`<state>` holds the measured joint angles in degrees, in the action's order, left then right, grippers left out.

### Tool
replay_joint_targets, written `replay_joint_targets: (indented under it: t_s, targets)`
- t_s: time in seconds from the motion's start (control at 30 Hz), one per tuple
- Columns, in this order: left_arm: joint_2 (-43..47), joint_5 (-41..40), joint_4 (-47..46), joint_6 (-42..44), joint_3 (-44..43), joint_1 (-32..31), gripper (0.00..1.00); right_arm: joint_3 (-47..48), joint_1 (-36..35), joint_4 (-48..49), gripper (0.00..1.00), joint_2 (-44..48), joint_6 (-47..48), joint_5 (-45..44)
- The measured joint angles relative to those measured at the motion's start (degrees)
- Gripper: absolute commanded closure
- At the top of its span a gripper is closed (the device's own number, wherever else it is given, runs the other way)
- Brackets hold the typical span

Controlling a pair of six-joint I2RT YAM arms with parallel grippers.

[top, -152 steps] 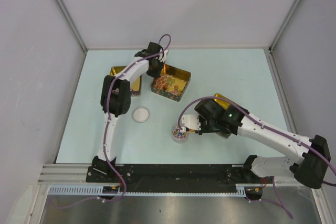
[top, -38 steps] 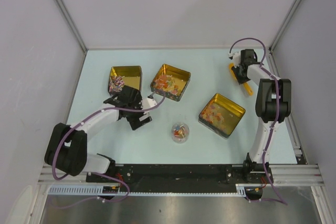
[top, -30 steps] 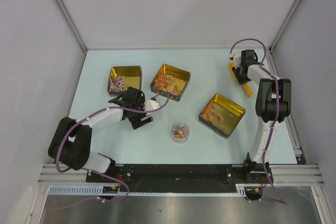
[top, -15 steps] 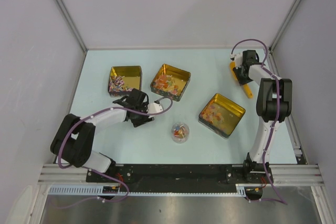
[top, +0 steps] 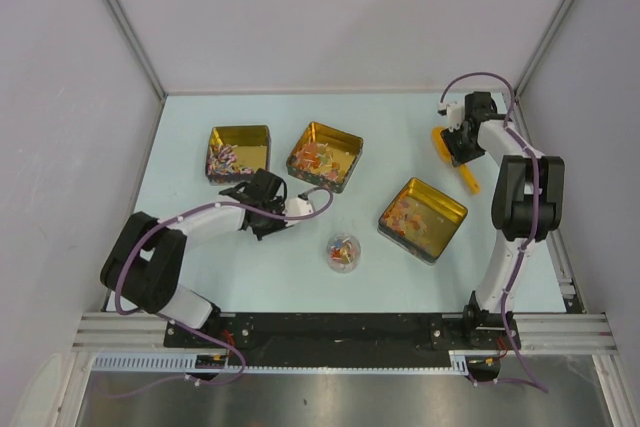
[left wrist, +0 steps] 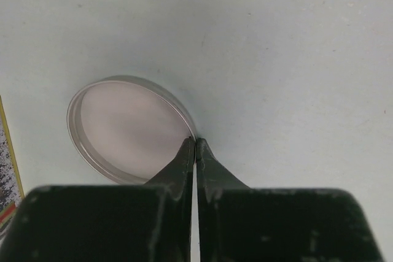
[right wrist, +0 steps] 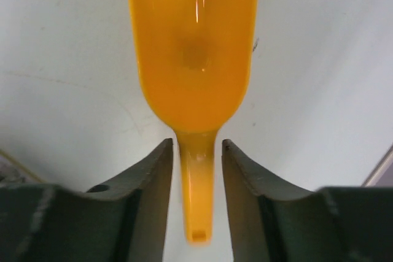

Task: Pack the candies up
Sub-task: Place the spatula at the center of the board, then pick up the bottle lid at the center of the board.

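The right gripper (right wrist: 196, 144) is standing open, its fingers straddling the scoop's (right wrist: 193, 53) narrow handle with a sliver of gap showing on each side. The left gripper (left wrist: 194, 144) is sitting shut at the rim of the lid (left wrist: 126, 130), apparently pinching it. The candies (top: 322, 155) are lying in three tins (top: 405, 245) and in a small clear jar (top: 343, 252) mid-table.

Recommended: the right fingers should be opening clear of the handle and leaving the scoop on the table while lifting. The plastic is looking slick, so a nudge is the risk.

The table (top: 400, 127) is showing pale blue-green, smooth and faintly scuffed. Plain grey walls (top: 330, 17) are enclosing it on three sides.
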<state>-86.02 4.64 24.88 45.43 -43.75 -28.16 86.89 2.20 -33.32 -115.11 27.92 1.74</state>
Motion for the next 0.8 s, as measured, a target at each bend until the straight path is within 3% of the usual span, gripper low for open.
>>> replay_joint_targets:
  t_s: [0.17,0.4,0.63,0.8]
  targets:
    - [-0.24,1.46,2.95,0.04,-1.2,0.0,1.0,0.66,-0.42,-3.1,0.52,6.03,0.15,1.62]
    - [0.09,8.11,13.81,-0.39,-7.45,0.11,1.0,1.31,-0.66,-4.83,0.5,15.15,1.29,5.03]
    - [2.91,22.82,28.59,-0.33,-26.12,2.91,1.0,-2.36,-4.09,-8.13,0.49,29.51,9.6,12.63]
    - [3.13,36.89,38.56,0.37,-39.19,4.83,1.0,-6.38,-15.96,-11.74,0.46,43.65,19.26,18.62]
